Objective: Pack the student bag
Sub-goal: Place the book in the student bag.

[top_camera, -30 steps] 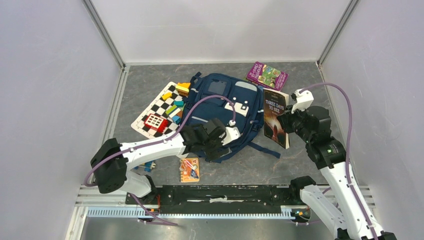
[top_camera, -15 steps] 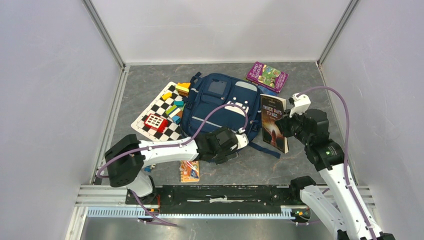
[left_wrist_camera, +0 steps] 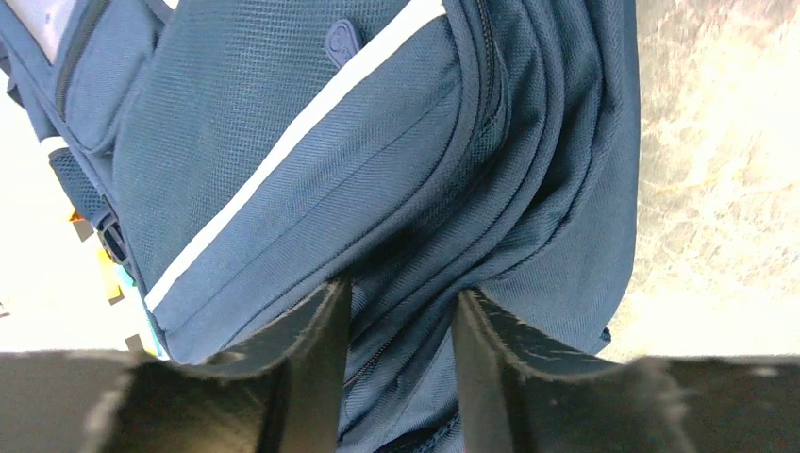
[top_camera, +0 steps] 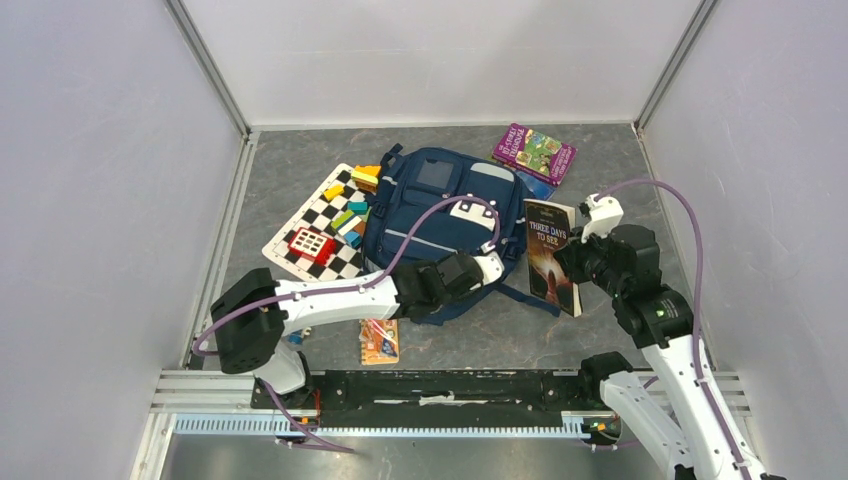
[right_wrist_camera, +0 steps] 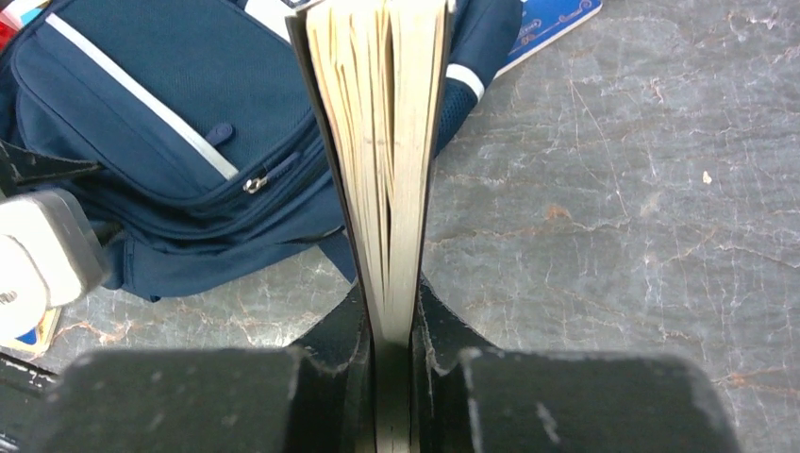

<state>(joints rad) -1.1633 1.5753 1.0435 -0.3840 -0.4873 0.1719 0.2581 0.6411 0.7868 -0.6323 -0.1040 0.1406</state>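
Grey table (top_camera: 300,150): student bag (top_camera: 400,195) lies near-far, top near.

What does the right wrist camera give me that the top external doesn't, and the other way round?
Only the right wrist: the book's page edges clamped between the right fingers, and the zip pull on the student bag's front pocket. Only the top external: the cover title Three Days to See, the chessboard with blocks, the purple book. Both: bag, held book, table.
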